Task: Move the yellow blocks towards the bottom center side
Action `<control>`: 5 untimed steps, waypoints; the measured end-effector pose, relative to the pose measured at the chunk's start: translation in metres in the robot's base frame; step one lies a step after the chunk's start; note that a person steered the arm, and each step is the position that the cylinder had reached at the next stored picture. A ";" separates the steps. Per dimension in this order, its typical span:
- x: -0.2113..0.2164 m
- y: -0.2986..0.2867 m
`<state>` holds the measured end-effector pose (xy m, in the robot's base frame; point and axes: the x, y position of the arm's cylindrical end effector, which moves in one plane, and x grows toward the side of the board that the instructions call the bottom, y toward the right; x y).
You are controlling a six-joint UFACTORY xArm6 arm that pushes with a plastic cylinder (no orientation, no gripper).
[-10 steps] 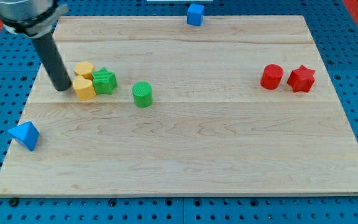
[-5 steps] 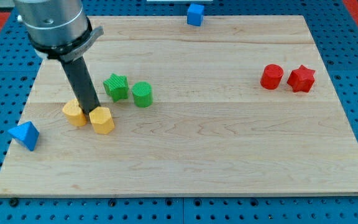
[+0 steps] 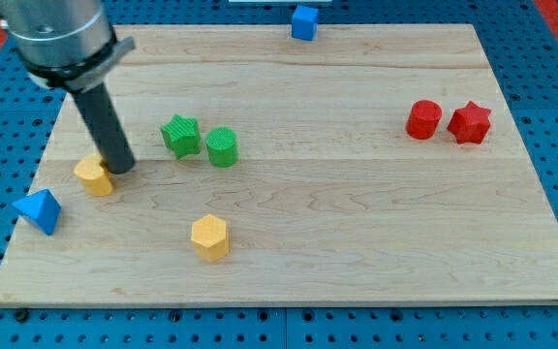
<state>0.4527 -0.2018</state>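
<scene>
Two yellow blocks lie on the wooden board (image 3: 356, 223). One yellow block (image 3: 94, 176) sits at the view's left, touching my tip (image 3: 122, 168) on its upper right side. The other yellow block, a hexagonal one (image 3: 209, 237), lies apart toward the view's bottom, left of centre. My tip stands left of the green star (image 3: 180, 135) and the green cylinder (image 3: 222, 146).
A blue triangular block (image 3: 38, 209) sits at the board's left edge. A blue cube (image 3: 304, 21) is at the top edge. A red cylinder (image 3: 422, 119) and a red star (image 3: 470, 122) sit at the right.
The hexagonal yellow block has slid down and right, away from the other. My tip moved left and the other yellow block shifted slightly left. The green star sits next to the green cylinder.
</scene>
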 end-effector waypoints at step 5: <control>0.044 0.038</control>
<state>0.4971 -0.1643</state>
